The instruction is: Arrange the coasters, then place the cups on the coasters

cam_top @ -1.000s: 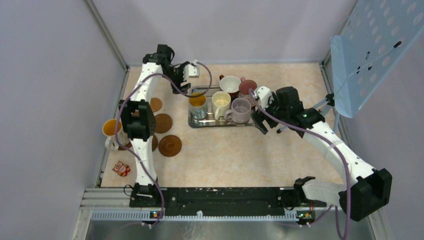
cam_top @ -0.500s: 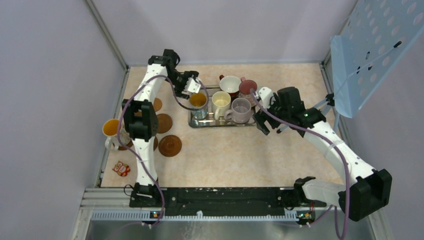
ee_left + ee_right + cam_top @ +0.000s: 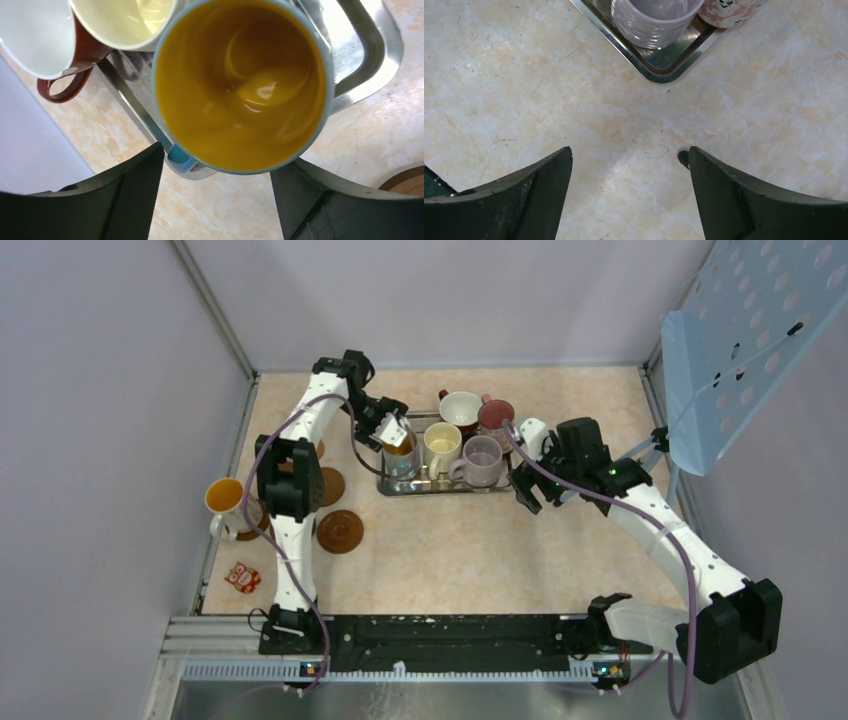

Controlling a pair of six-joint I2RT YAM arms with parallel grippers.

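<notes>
Your left gripper [image 3: 217, 160] hangs right over the blue mug [image 3: 240, 85]. Its fingers [image 3: 130, 195] are spread wide either side of the near rim and grip nothing. It looks lined up for a grab from above. The mug stands in the tray [image 3: 372, 45] corner, centre of the top view. The cream mug [image 3: 125, 20] and red mug [image 3: 65, 86] are packed close beside it, so a top approach makes sense. The coasters [image 3: 340, 531] lie centre-left in the top view, and one appears to carry the orange-inside mug [image 3: 224, 500]. Your right gripper [image 3: 629, 195] hovers over bare table just off the tray corner by the lilac mug [image 3: 656, 20]. It's wide open and empty, probably parked clear.
</notes>
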